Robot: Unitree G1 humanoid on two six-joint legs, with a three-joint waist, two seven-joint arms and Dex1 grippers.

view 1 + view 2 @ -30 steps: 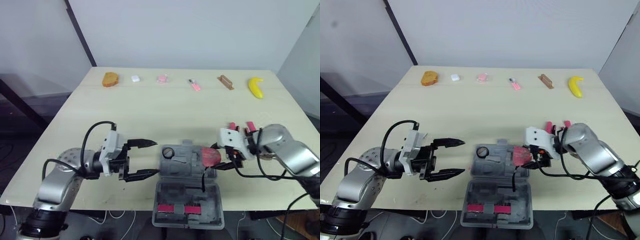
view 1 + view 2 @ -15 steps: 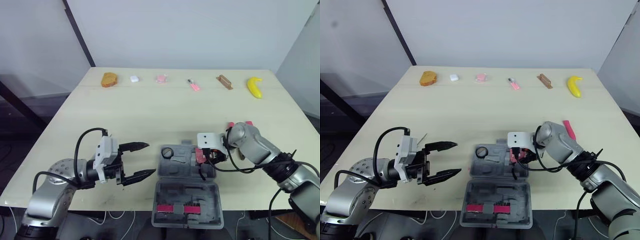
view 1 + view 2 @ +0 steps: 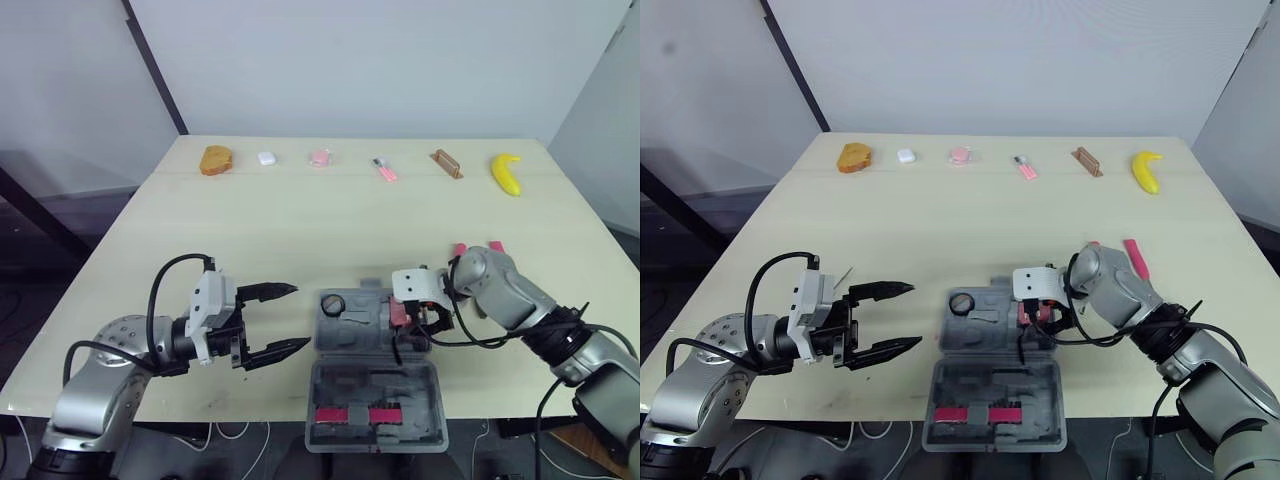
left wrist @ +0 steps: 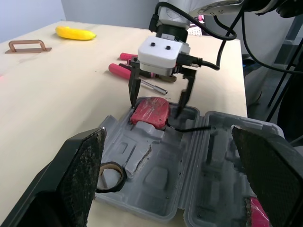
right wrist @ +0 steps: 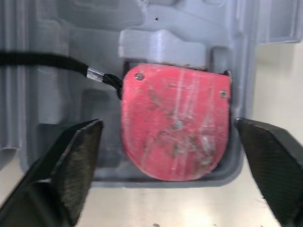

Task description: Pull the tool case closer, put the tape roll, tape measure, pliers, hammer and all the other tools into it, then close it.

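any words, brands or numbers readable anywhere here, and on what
No text can be read in these pictures.
tape measure: red face with scratches and two screws, no legible label.
tool case: plain grey moulding, no lettering to make out.
small pink item at the table's far edge: too small to tell whether it bears any print.
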